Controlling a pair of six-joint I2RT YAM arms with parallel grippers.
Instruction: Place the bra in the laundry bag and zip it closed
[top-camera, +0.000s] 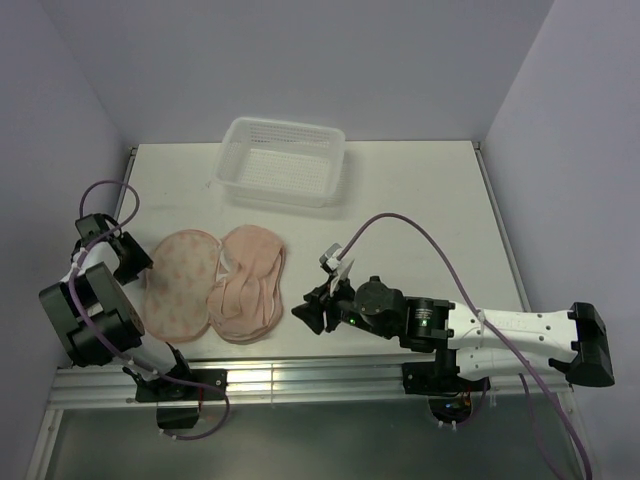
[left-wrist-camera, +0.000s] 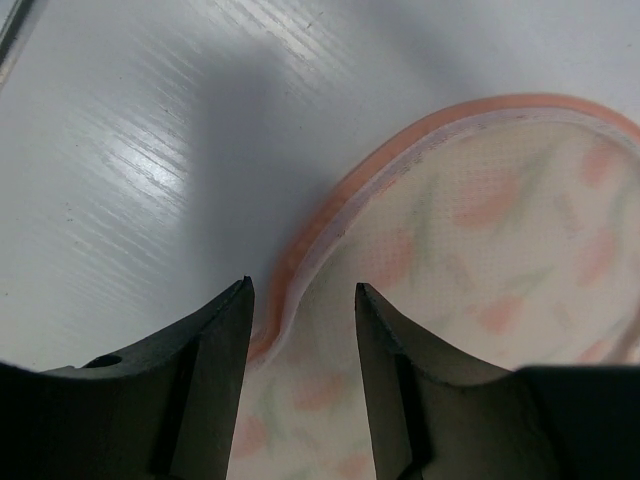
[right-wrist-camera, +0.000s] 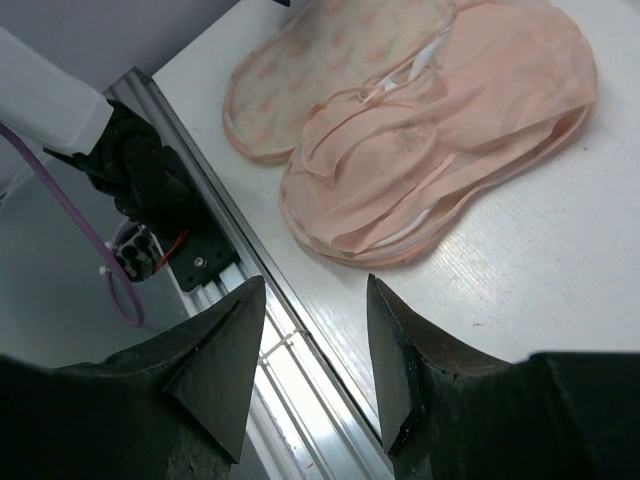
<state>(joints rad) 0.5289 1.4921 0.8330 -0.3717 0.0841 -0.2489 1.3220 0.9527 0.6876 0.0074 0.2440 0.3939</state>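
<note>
- Two tools are in view, both with jaws parted and nothing gripped.
- The left tool (left-wrist-camera: 302, 290) has a clear gap between its fingers. The orange-trimmed rim of the laundry bag (left-wrist-camera: 480, 230) runs through that gap, close to the left finger. Whether the rim touches that finger is hard to tell.
- From above, the left tool's fingertips are hidden under the arm's own black body, at the bag's left edge.
- The right tool (right-wrist-camera: 315, 285) is empty and hangs over the near part of the desk (top-camera: 420, 200), just right of the bag and apart from it.
- The bag lies opened flat like a book at the desk's front left, and its left half shows a printed face.
- The bra (top-camera: 250, 285) lies on the bag's right half in overlapping pale pink layers. It covers nearly all of that half, so only a thin rim of the bag shows around it.
- The straps are hard to pick out, and a small white bit at the middle fold cannot be identified.
- The zipper pull is too small to find in any view.
- The left wrist view cuts the bag off at the right and the bottom.
- A white mesh basket (top-camera: 285, 160) sits at the far edge, well apart from the bag.
</note>
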